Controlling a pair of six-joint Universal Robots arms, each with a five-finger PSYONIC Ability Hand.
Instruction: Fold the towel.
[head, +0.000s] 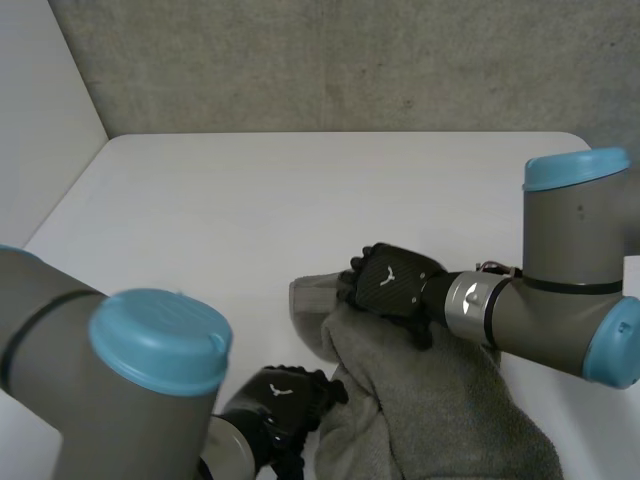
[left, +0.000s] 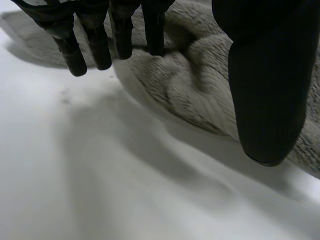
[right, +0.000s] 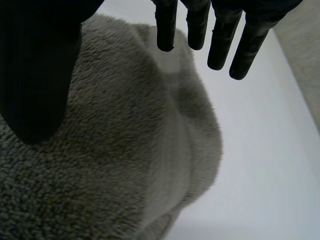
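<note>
Grasp step: crumpled grey fleecy towel (head: 430, 400) lies near right on the white counter (head: 250, 220).
Black left hand (head: 285, 395) and right hand (head: 390, 282) hang released at its left edge; next, each must pinch a corner.

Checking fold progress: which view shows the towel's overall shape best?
Head view: most of the bunched towel shows there. The left wrist view gives one rumpled edge, the right wrist view a rounded end.
</note>
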